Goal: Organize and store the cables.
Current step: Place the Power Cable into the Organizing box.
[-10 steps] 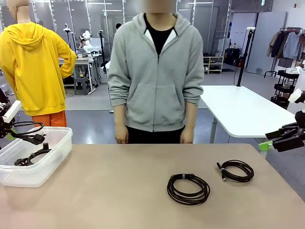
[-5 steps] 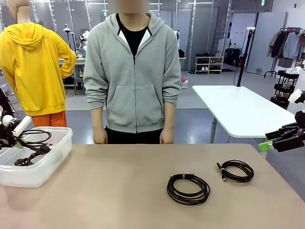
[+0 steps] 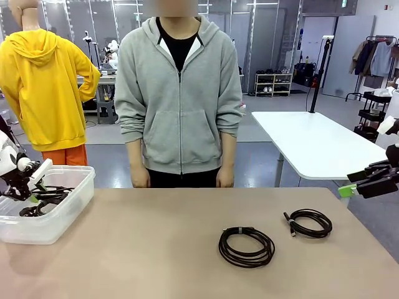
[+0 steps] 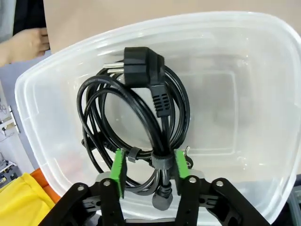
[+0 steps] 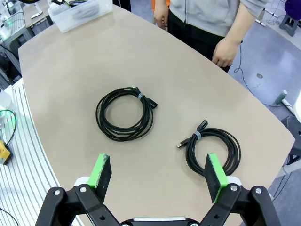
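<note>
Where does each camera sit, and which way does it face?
Front: robot's side, facing the person across the table; left pincer at bin, right pincer opposite.
Left wrist: looks down into the bin; pincer straddles a cable.
Right wrist: high over the table, looks down past its pincer on two loose cables.
Front and right wrist share those cables.

- Tan table (image 3: 156,249): takes up the near half of the front view.
- Clear plastic bin (image 3: 43,229): on the table at its left edge.
- Person (image 3: 179,106): in a grey zip hoodie over a black top, standing at the table's far side, left of centre.
- White table (image 3: 312,146): beyond the right end.
- Clothes rack (image 3: 377,59): far right, hung with garments.
- Low shelf (image 3: 271,84): far back, right of the person.
</note>
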